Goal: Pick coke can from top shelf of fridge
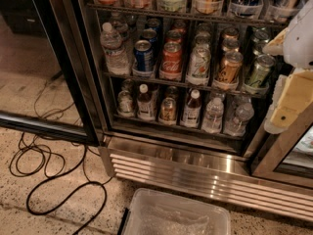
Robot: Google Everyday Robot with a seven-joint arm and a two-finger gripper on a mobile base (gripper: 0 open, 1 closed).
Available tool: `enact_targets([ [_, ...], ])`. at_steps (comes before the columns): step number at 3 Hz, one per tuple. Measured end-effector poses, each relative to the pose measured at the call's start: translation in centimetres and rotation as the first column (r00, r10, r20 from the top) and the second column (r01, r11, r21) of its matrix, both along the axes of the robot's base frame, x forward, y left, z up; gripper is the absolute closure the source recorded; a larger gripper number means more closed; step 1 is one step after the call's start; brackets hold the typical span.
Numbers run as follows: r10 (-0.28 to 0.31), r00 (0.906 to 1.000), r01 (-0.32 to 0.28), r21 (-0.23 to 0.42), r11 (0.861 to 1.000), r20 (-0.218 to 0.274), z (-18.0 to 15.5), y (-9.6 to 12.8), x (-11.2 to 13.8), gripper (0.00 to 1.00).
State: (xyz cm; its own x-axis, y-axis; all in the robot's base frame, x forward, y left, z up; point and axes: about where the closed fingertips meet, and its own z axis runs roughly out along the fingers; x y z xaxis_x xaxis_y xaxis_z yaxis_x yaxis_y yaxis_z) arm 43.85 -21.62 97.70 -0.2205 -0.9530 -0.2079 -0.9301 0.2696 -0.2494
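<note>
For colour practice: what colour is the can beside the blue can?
Red coke can, camera view; gripper at picture's right edge.

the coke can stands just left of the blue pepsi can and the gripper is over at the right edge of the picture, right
No: the camera view shows the coke can just right of the blue pepsi can, not left. The gripper is at the right edge, as you say.

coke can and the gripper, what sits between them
Camera view: a white-green can, a gold-brown can and a green can, with the gripper at the right edge.
</note>
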Motion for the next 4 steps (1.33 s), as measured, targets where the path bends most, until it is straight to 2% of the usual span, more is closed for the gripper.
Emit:
enact_targets([
  [2, -0.015, 0.9997, 0.015, 0.001, 1.0, 0.018, 0.0, 0.6, 0.1, 0.0],
  [3, -0.053, 0.9967, 0.052, 0.014, 0.999, 0.061, -0.2, 3.2, -0.1, 0.0],
  [4, -0.072, 0.9951, 0.067, 0.079, 0.995, 0.068, -1.0, 6.2, 0.1, 0.0],
])
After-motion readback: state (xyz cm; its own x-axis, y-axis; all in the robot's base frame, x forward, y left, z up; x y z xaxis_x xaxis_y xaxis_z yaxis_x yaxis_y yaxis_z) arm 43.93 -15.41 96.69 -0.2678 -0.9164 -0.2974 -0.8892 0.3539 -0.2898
